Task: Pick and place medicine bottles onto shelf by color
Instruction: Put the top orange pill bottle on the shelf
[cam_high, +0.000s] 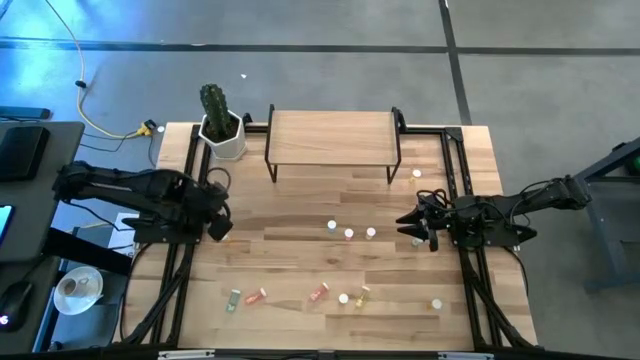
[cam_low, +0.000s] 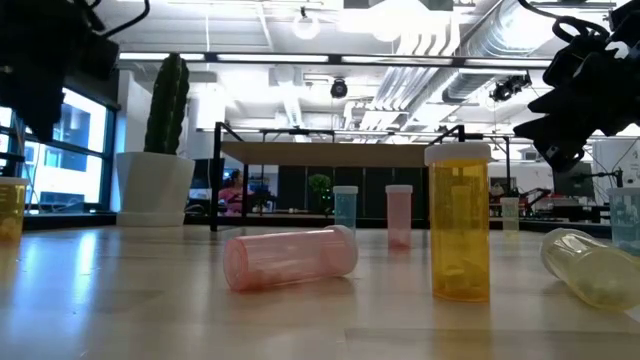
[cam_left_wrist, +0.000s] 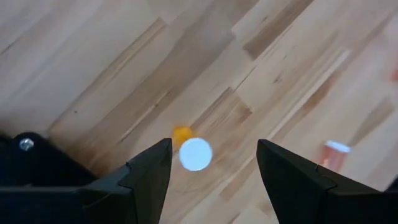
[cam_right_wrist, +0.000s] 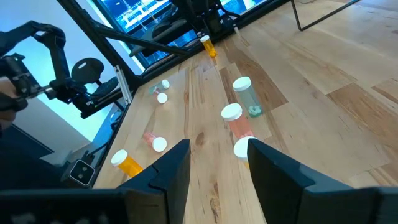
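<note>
An orange medicine bottle (cam_left_wrist: 195, 154) with a white cap stands upright on the table near its left side. My left gripper (cam_left_wrist: 214, 165) hangs above it, pointing down and open, with one finger on either side of the bottle and clear of it. At the table's right side my right gripper (cam_high: 415, 226) is held almost level, open, with nothing between its fingers (cam_right_wrist: 217, 165). Just ahead of it stand a pale green bottle (cam_right_wrist: 247, 98) and a pink one (cam_right_wrist: 237, 122). The shelf (cam_high: 332, 136) stands at the far middle, its wood top bare.
Near the front edge lie or stand several bottles, among them a pink one on its side (cam_low: 290, 258) and an upright yellow one (cam_low: 460, 228). One bottle (cam_high: 417, 174) stands by the shelf's right leg. A potted cactus (cam_high: 222, 126) is left of the shelf.
</note>
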